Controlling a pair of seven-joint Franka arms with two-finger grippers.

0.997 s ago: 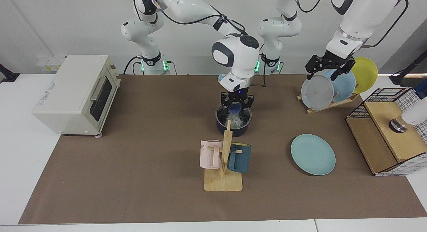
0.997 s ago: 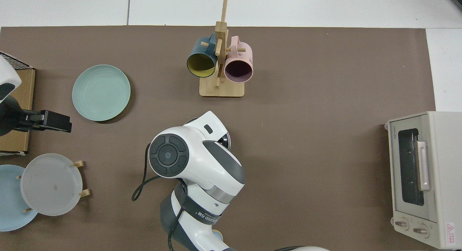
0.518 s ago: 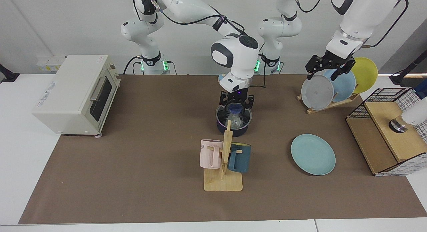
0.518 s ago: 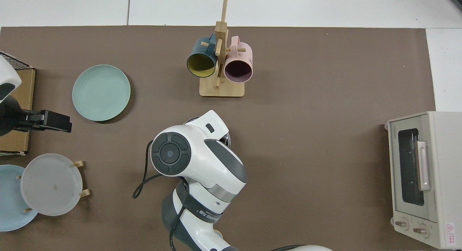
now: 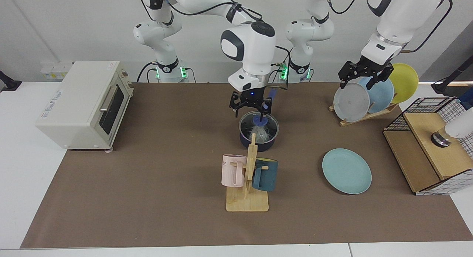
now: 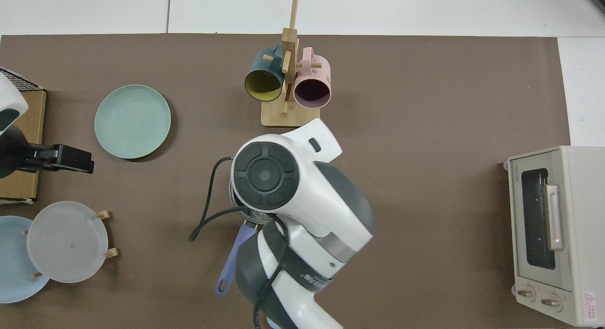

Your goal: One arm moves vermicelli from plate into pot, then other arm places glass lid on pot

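Your right gripper (image 5: pixel 250 105) hangs just above the pot (image 5: pixel 258 133), fingers spread, holding nothing. The lid (image 5: pixel 258 123) sits on the pot w/ its blue knob up; the vermicelli (image 5: pixel 258 133) shows through the glass inside. In the top view the right arm hides most of the pot, only the handle (image 6: pixel 232 263) sticks out. The plate (image 5: pixel 346 171) lies bare, well apart from the pot. Your left gripper (image 5: pixel 365 74) waits over the plate rack (image 5: pixel 364 116), fingers apart, empty.

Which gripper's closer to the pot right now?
Right. The right gripper hangs just above the pot, jaws open; the left gripper waits far off by the upright plates.
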